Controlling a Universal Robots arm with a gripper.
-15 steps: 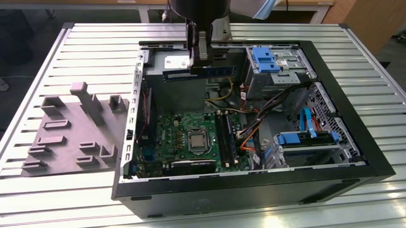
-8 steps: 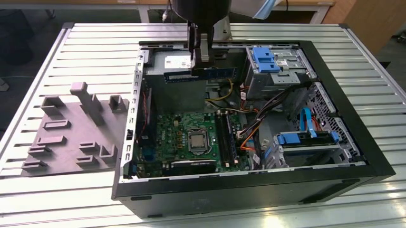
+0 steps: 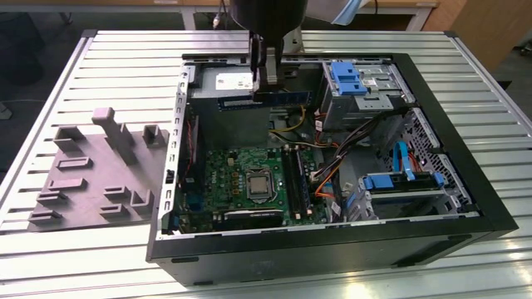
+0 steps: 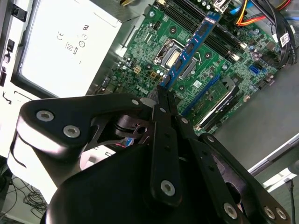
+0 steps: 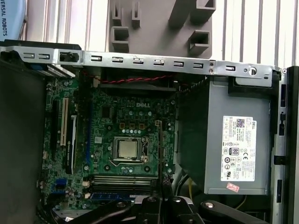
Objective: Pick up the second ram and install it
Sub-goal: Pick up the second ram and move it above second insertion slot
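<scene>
My gripper (image 3: pixel 264 89) hangs over the back of the open computer case, shut on the second ram (image 3: pixel 278 99), a long thin blue stick with dark chips. The stick lies level above the motherboard. In the second wrist view the ram (image 4: pixel 191 46) juts out from the shut gripper (image 4: pixel 161 93) over the green motherboard (image 4: pixel 154 51). The first wrist view sees the ram (image 5: pixel 159 154) edge-on as a thin line, held by the gripper (image 5: pixel 161 201) beside the processor (image 5: pixel 127 149). The long black memory slots (image 3: pixel 295 177) lie nearer the case front, apart from the stick.
The black case (image 3: pixel 332 249) stands open on a slatted metal table (image 3: pixel 124 50). A grey fixture block (image 3: pixel 99 168) with upright posts sits at the exterior view's left. Blue drive cages (image 3: pixel 349 78) and orange and black cables (image 3: pixel 332 168) crowd the case's other side.
</scene>
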